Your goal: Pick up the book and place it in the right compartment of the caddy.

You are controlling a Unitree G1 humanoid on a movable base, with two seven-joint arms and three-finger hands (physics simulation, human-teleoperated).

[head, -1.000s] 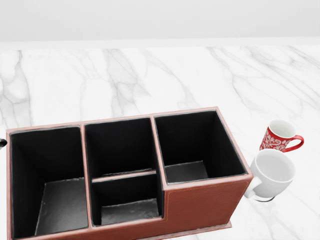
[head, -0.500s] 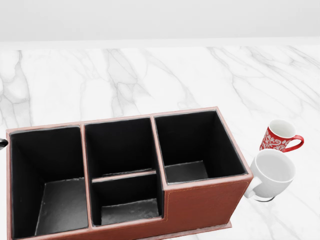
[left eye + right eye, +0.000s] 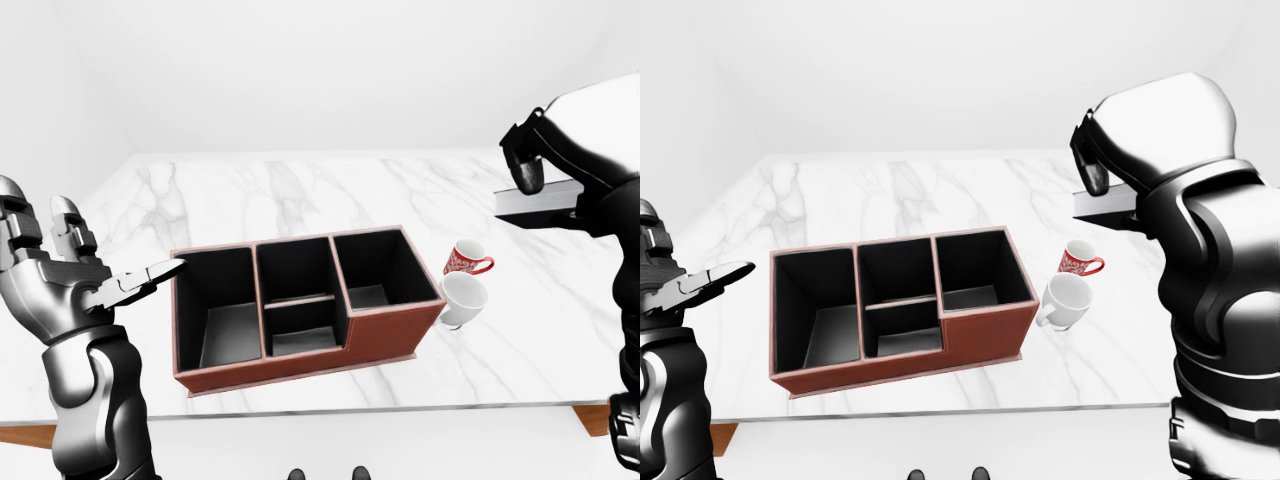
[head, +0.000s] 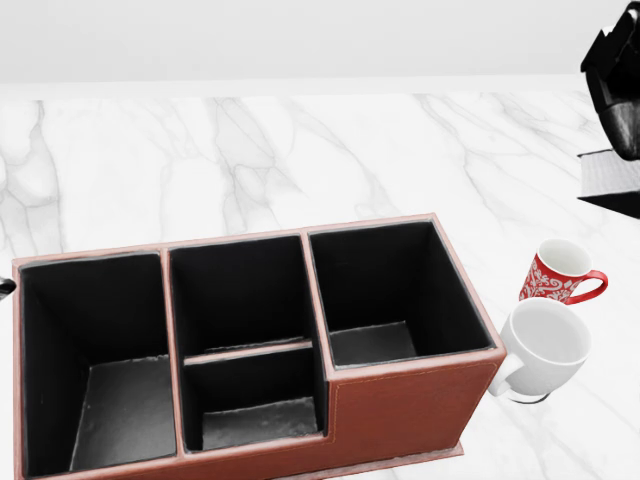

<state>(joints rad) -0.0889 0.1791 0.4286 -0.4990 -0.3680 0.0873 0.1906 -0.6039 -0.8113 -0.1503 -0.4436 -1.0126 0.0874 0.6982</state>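
The red-brown caddy [image 3: 390,335] with black compartments stands on the white marble counter, mid-view. Its right compartment [image 3: 385,270] holds nothing. My right hand [image 3: 527,178] is shut on the book [image 3: 540,204], a flat grey slab held level in the air at the right, above and to the right of the caddy and over the mugs. In the head view the book [image 4: 610,172] and the hand [image 4: 615,85] show at the top right edge. My left hand [image 3: 105,275] is open and empty, raised just left of the caddy's left end.
A red patterned mug [image 3: 466,259] and a white mug [image 3: 462,298] stand close to the caddy's right end, under the held book. The counter's near edge [image 3: 350,408] runs along the bottom of the left-eye view.
My right hand with the book has come into the head view at the top right edge. The caddy and the mugs have not moved.
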